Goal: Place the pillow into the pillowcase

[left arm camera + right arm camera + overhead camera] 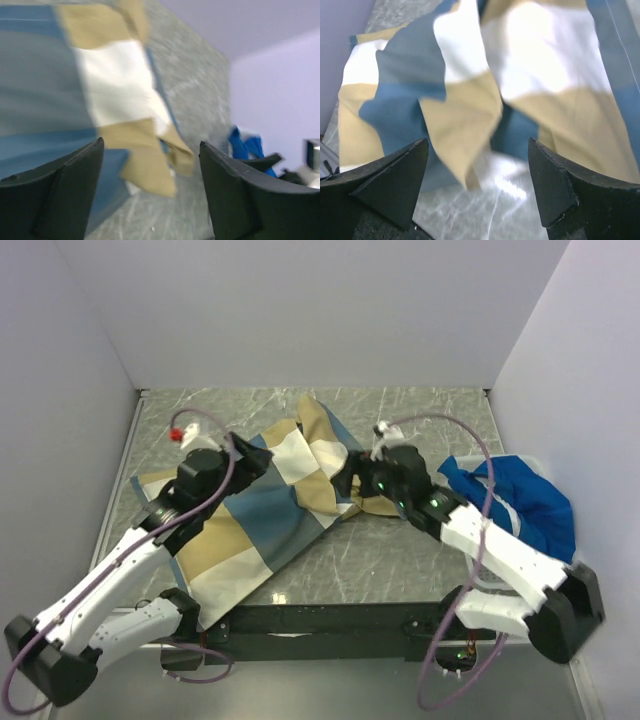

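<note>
Limply, the pillowcase (262,515) lies ahead of left pincer (151,145) and right pincer (477,144), both agape.

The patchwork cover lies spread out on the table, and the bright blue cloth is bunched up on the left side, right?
Not quite: the top external view shows the bright blue cloth bunched up on the right side. The patchwork cover does lie spread out.

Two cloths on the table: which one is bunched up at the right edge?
The royal-blue cloth, a solid-colour heap. The patchwork pillowcase in tan, slate-blue and white lies spread across the middle instead.
</note>
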Tool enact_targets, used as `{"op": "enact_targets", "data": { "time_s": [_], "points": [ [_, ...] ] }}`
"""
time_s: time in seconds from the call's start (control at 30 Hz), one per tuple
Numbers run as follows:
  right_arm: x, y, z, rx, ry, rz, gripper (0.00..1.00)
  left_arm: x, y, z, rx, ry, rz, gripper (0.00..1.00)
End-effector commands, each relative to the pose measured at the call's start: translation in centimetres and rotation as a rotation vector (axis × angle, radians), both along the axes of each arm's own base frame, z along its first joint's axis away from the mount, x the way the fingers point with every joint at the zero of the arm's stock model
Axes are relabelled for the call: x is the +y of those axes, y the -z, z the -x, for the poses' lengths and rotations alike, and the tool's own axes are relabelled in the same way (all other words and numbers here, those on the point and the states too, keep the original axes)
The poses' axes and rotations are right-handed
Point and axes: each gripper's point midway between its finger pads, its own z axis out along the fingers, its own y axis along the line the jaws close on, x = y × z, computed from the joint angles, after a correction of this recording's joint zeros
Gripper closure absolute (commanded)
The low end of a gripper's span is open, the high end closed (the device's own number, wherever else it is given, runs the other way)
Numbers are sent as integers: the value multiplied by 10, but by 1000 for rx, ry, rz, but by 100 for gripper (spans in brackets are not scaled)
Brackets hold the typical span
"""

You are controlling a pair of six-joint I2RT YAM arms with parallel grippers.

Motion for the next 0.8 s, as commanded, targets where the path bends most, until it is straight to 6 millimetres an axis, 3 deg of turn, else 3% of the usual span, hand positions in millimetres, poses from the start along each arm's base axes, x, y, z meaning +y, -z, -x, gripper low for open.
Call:
{"op": "enact_targets", "data": {
  "time_s": [0.0,0.07,0.23,0.33,0.47,0.5,0.53,0.6,0.63,0.7,0.73,0.77],
  "points": [
    [24,6,-20,22,-116,135,13,70,30,12,92,-290,18,14],
    [32,15,-28,56,-135,170,13,97,43,16,115,-388,10,9],
    [64,16,-66,44,-200,214,12,137,55,19,139,-525,45,4],
    [84,21,-88,40,-239,240,12,152,71,16,182,-569,35,3],
    [110,30,-102,75,-318,205,14,168,87,10,218,-588,35,4],
    [116,23,-107,75,-329,198,15,168,86,6,214,-564,40,4],
    [120,40,-110,112,-342,217,17,177,86,3,211,-584,44,5],
    [126,39,-115,130,-367,214,23,177,84,-7,207,-552,44,7],
    [126,48,-119,150,-372,218,32,183,84,-11,206,-559,38,7],
    [117,41,-134,159,-359,195,52,178,84,-24,216,-510,32,8],
    [110,42,-145,171,-322,188,77,176,76,-34,183,-491,38,8],
    [96,40,-159,180,-264,183,92,174,69,-41,170,-473,39,9]
  ]
}}
